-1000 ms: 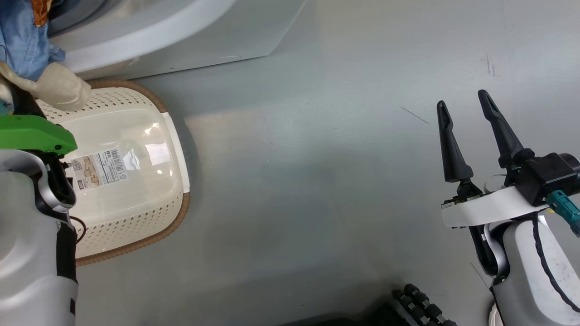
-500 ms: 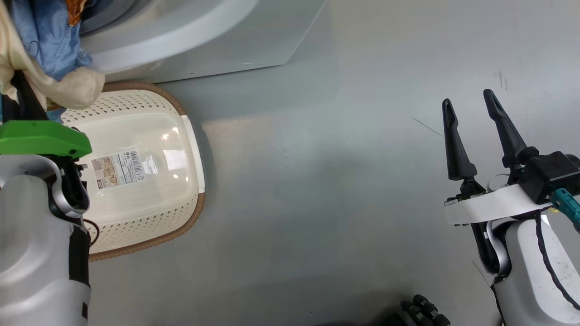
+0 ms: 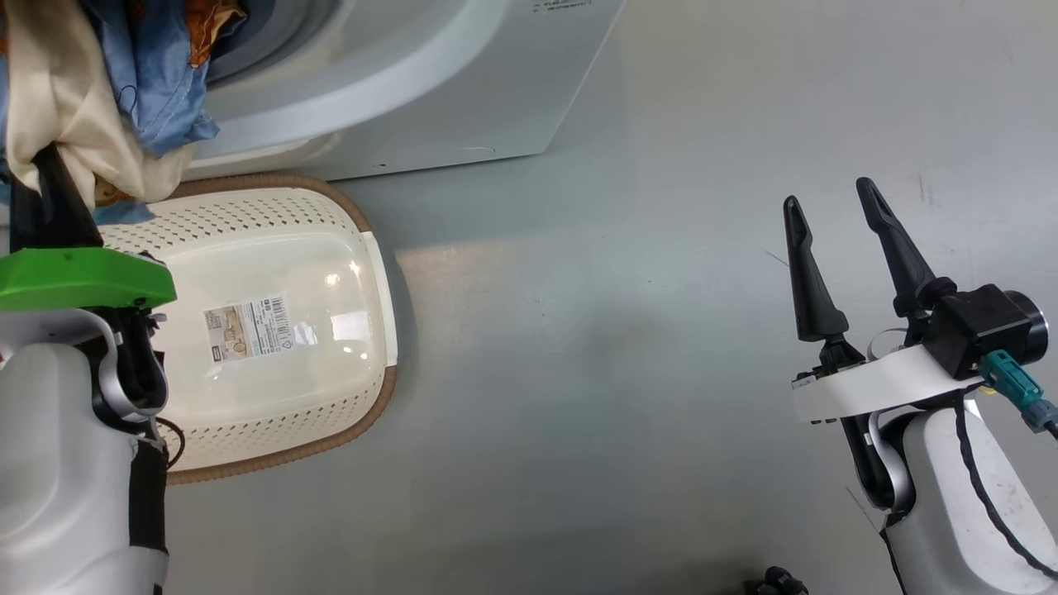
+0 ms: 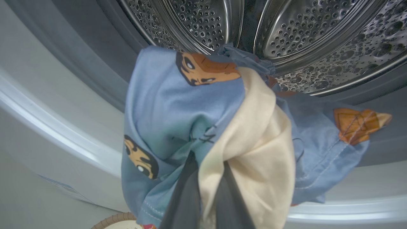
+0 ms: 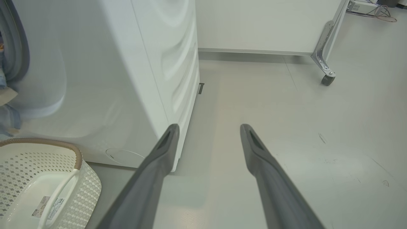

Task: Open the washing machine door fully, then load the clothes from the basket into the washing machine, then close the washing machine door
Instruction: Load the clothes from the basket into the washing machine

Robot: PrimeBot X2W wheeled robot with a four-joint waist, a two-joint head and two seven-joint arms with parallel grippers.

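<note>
My left gripper (image 3: 45, 178) is shut on the clothes (image 3: 91, 74), a bunch of light blue and cream fabric held up at the washing machine (image 3: 463, 91) opening. In the left wrist view the two fingers (image 4: 186, 194) pinch the cream fold of the clothes (image 4: 178, 108), which hang before the dimpled steel drum (image 4: 305, 35) and over the grey gasket. The basket (image 3: 331, 207) stands on the floor below, showing its bare bottom and label. My right gripper (image 3: 826, 202) hovers open and empty at the right. The washing machine door is out of view.
The washer's white side panel (image 5: 152, 63) stands left of my right gripper (image 5: 208, 127), with the basket (image 5: 86, 187) at its foot. Grey floor stretches to the right. A white cabinet on a metal caster leg (image 5: 327, 76) stands at the back.
My left gripper has shut on the clothes. The head camera has moved, so more of the washer front and basket shows. The right gripper stays open.
</note>
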